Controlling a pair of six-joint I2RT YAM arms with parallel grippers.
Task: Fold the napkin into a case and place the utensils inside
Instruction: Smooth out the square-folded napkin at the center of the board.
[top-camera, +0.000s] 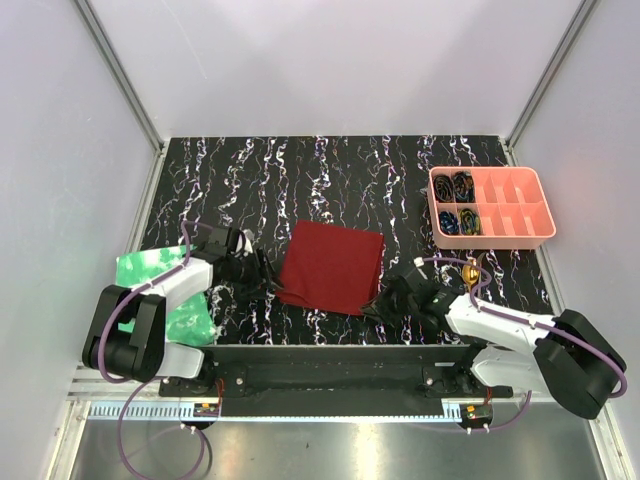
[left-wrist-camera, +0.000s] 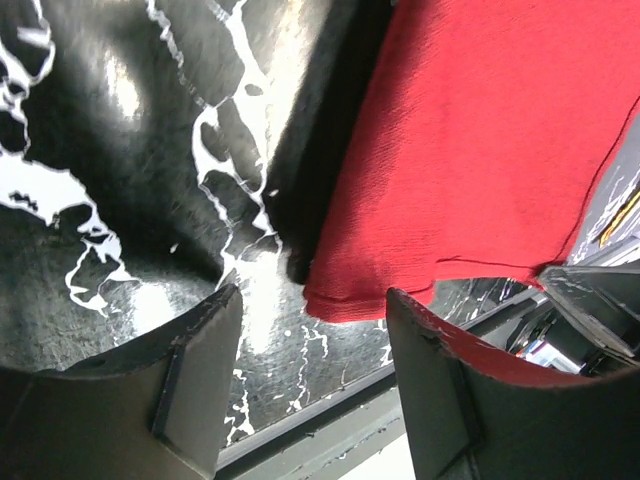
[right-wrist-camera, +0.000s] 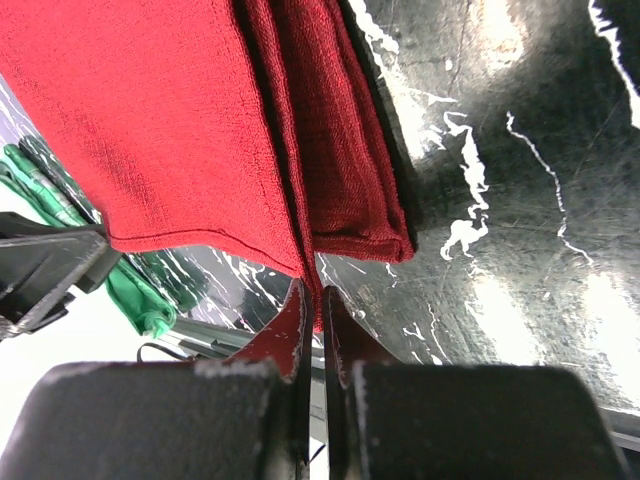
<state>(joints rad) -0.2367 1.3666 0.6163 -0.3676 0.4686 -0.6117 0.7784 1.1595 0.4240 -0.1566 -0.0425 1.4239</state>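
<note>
This is a robot test cell in a lab, not a home or a shop. Plain white walls (top-camera: 330, 60) held in bare aluminium posts (top-camera: 120, 75) box in a black marbled table (top-camera: 330, 170). Two arms, the left arm (top-camera: 150, 310) and the right arm (top-camera: 520, 330), are bolted to a metal rail (top-camera: 330, 375) at the near edge, with purple cables (top-camera: 125, 440) looping loose below. What lies on the table looks like staged props: a napkin (top-camera: 332, 266), a pink tray (top-camera: 522, 222) and a green sheet (top-camera: 150, 268).
</note>
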